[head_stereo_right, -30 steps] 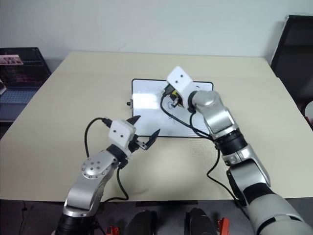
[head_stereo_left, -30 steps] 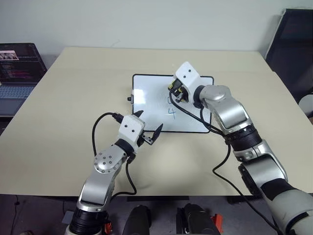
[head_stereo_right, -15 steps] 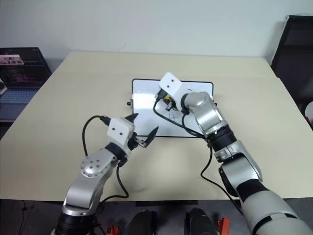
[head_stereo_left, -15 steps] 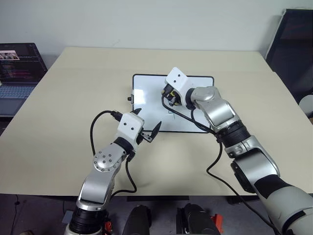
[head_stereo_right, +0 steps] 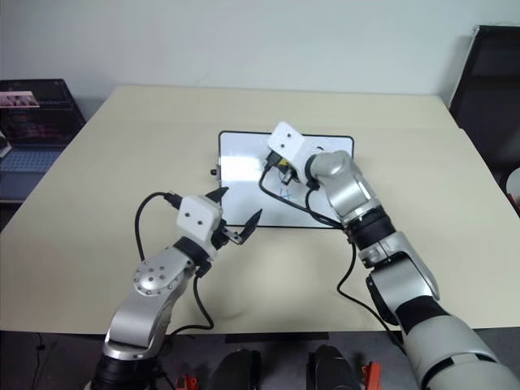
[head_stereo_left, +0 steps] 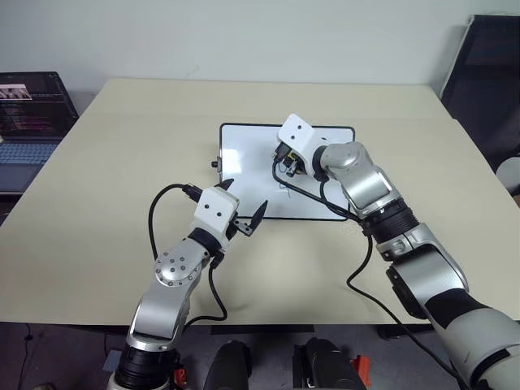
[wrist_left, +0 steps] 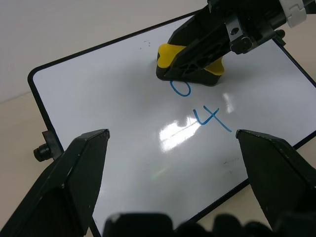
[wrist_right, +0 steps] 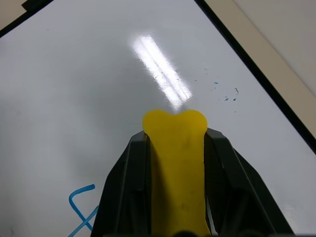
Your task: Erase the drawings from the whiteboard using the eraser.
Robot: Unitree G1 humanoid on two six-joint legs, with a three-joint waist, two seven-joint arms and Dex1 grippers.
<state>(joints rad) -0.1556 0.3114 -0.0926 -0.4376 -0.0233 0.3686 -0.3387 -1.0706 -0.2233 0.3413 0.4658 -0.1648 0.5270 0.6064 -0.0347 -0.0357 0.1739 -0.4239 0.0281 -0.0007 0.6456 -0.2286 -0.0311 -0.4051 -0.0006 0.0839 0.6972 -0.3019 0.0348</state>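
The whiteboard (head_stereo_left: pixel 244 175) lies flat near the middle of the tan table (head_stereo_left: pixel 122 162). The right gripper (wrist_left: pixel 207 52) has its fingers clamped on the yellow eraser (wrist_left: pixel 170 54), whose black underside seems pressed against the board's surface, partly covering a blue "0" (wrist_left: pixel 178 89). Just beside that digit a blue "4" (wrist_left: pixel 212 118) remains fully legible. The left gripper (head_stereo_left: pixel 242 213) hovers over the board's near edge with its fingers (wrist_left: pixel 74 173) spread wide, holding nothing. A laptop (head_stereo_left: pixel 28 118) sits beyond the table's left edge
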